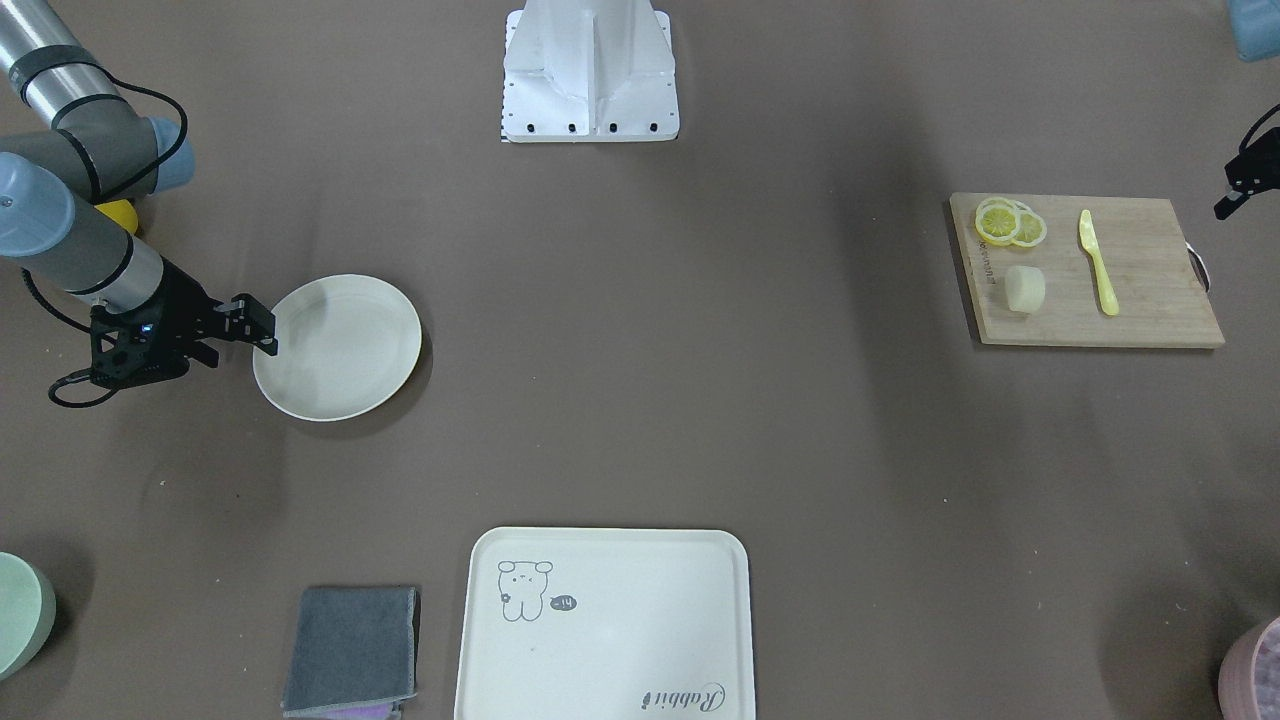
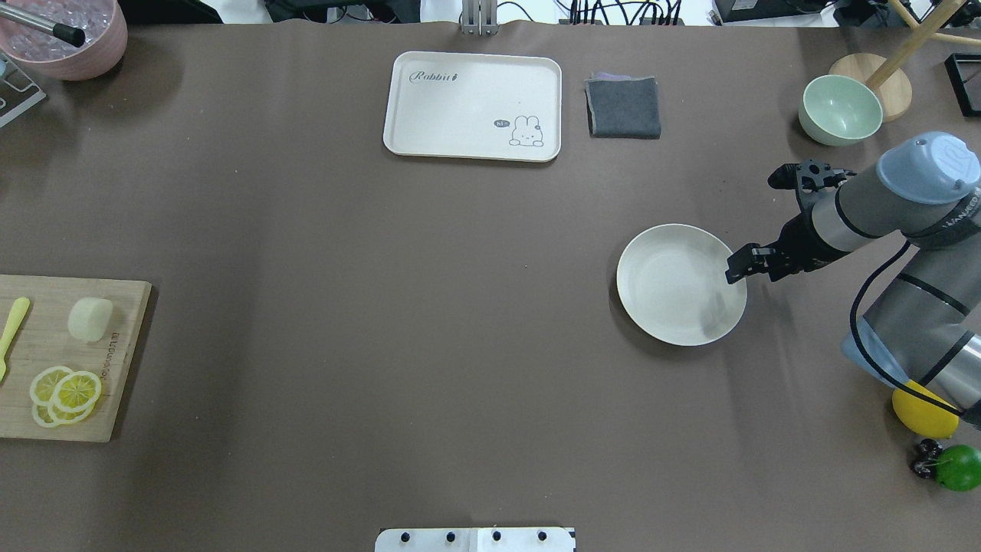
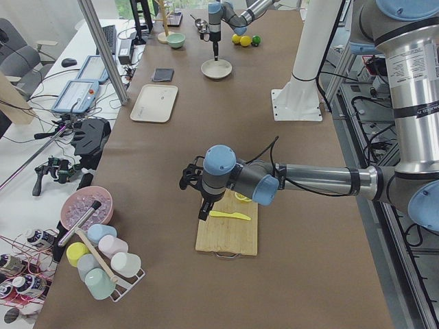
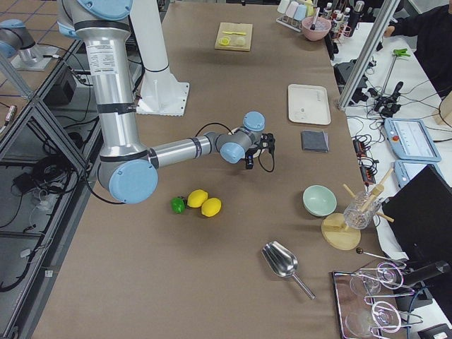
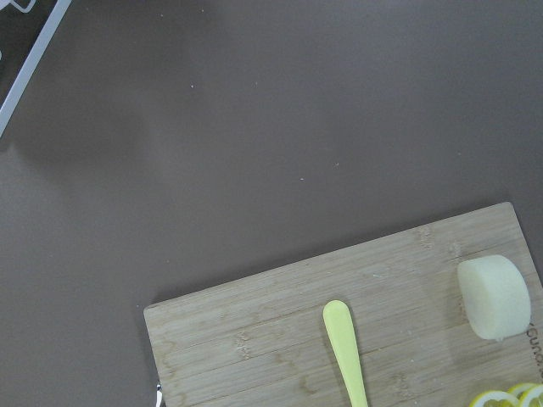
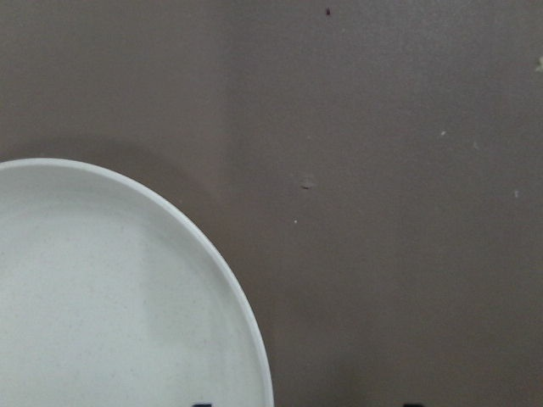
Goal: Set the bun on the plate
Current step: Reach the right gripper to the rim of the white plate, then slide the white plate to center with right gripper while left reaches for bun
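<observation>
Brown matte sheeting covers the whole bench (image 1: 640, 420), and much of what matters to us sits at its edges or is cut off. We see the left pincer (image 3: 204, 210) only as a black sliver at the border of the front-facing view. In the left side view it hangs small over the wooden board (image 1: 1150, 310). Its own wrist camera shows no fingers at all, so we cannot tell whether it is parted or closed. Of the right pincer (image 2: 737, 270) the wrist camera catches just two dark fingertips (image 6: 201, 404) at the bottom edge, set wide apart. The plate's curved rim runs between them, so we read it as spread and clasping nothing. From overhead it sits right at the rim of the plate (image 1: 340, 350), a round, off-white, matte dish with a shallow raised lip. The bun (image 1: 1025, 289) lies on the pale, grained board at the robot's left end of the bench, well apart from the plate. It is a small, smooth, cream lump, rounded on one side and flat on the other. It rests just beside a stack of translucent yellow lemon slices (image 1: 1008, 222) and near a slim yellow plastic knife (image 1: 1098, 262). In the left wrist view the knife is cropped, and the slices barely peek in at the corner.
</observation>
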Controlling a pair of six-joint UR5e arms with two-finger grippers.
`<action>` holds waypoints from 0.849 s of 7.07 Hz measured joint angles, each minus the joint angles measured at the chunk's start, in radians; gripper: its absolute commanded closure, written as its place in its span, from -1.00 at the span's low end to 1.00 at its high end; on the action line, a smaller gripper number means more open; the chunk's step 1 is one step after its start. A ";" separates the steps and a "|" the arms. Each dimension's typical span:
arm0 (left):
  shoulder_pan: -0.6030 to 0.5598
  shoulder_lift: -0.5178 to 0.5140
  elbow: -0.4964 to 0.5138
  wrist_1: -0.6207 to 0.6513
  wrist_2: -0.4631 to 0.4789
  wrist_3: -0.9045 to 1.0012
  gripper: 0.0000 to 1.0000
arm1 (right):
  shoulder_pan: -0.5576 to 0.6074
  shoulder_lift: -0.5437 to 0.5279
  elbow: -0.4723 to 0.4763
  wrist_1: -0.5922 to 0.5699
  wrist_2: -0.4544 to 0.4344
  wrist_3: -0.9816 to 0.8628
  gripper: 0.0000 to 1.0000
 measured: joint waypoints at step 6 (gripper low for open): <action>0.007 -0.007 0.000 0.001 0.038 -0.022 -0.95 | -0.013 0.047 0.010 0.000 0.007 0.071 1.00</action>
